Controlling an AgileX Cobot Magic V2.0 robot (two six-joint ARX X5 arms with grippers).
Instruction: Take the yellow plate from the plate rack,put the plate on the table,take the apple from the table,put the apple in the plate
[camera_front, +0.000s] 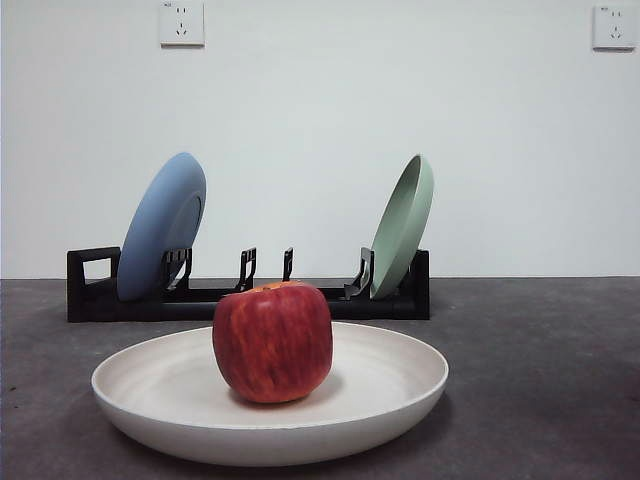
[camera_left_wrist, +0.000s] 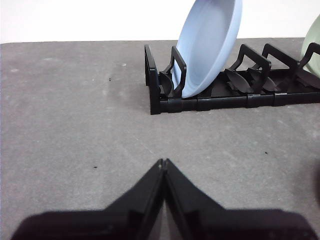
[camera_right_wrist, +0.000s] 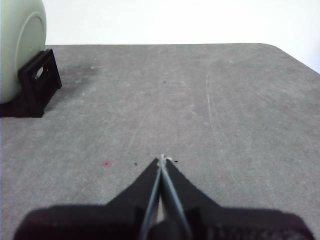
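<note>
The apple (camera_front: 272, 341) sat inside the yellow plate (camera_front: 400, 395) on the table (camera_front: 560, 380), the task seemingly complete. Behind, the plate rack (camera_front: 90, 295) held blue (camera_front: 160, 225) and green (camera_front: 403, 225) plates. Left gripper (camera_left_wrist: 163, 162) and right gripper (camera_right_wrist: 162, 160) hung clear, jaws pressed together, empty.

Plenty of bare tabletop (camera_left_wrist: 75, 110) ahead of the left claw (camera_left_wrist: 163, 162), only the plate rack (camera_left_wrist: 225, 95) with the blue plate (camera_left_wrist: 207, 45) blocks further on. Right claw (camera_right_wrist: 162, 160) faces open tabletop too, rack end and green plate (camera_right_wrist: 20, 50) off to one side.
</note>
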